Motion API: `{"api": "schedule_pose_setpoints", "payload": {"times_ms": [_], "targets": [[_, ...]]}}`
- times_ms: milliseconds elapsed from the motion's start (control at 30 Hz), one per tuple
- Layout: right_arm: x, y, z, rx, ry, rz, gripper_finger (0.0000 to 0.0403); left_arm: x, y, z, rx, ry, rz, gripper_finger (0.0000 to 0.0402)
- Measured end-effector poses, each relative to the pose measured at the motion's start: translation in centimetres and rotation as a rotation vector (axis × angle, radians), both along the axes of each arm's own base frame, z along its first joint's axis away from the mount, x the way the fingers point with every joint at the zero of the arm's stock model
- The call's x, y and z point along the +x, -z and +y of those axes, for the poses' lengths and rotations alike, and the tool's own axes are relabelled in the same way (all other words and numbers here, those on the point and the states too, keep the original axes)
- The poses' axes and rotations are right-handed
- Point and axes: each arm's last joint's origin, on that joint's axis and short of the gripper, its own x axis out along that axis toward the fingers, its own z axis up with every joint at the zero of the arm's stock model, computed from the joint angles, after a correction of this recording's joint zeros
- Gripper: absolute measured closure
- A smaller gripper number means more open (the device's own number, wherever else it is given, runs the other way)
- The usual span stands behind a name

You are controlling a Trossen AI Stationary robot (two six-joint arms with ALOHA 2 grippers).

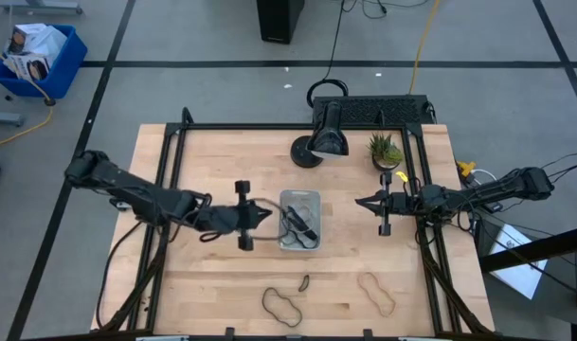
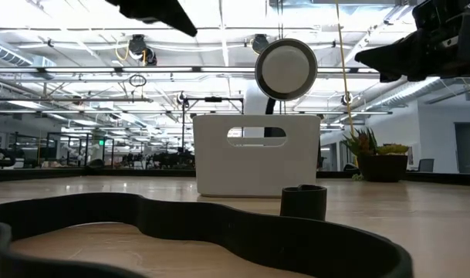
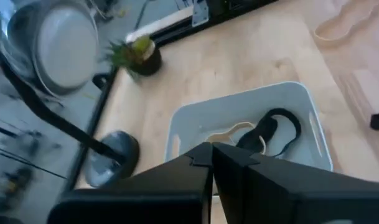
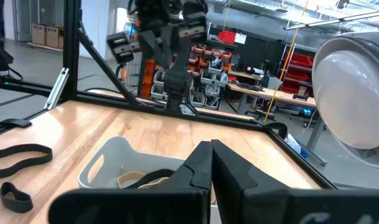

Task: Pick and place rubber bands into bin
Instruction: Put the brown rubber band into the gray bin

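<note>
Overhead, left gripper [image 1: 266, 216] reaches level across to the bin's [image 1: 312, 199] left edge, fingers pressed together; right gripper [image 1: 359, 201] waits to the bin's right, tips together too. Left wrist view: dark and tan rubber bands [image 3: 264, 134] lie inside the bin. Three more bands [image 1: 282, 306] rest near the table's front edge.

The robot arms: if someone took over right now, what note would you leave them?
Left gripper: shut, empty, beside the bin on its left.
Right gripper: shut, empty, waiting to the bin's right.
Done: the bin holds a dark band and a pale band.
Left: three bands on the table's near edge: a large dark loop, a tiny dark piece and a tan loop.
</note>
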Motion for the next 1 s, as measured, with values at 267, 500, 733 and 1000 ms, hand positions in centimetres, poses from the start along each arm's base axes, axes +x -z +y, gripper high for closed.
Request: {"api": "schedule_pose_setpoints", "payload": {"times_ms": [267,500,733,1000], "targets": [[0.0,0.0,0.0,0.005,0.0,-0.002,0.0403,-2.0,-0.9,-0.5,0.038,0.046,-0.128,0.039],[0.0,0.0,0.0,0.008,-0.001,-0.002,0.0403,-6.3,-0.2,1.3,-0.097,0.013,-0.363,0.0389],[0.0,0.0,0.0,0.031,-0.004,-0.003,0.0403,-9.6,4.1,2.6,-0.17,0.023,-0.517,0.0388],[0.0,0.0,0.0,0.034,-0.003,-0.003,0.0403,-11.1,7.5,3.3,-0.21,0.011,-0.525,0.0388]]}}
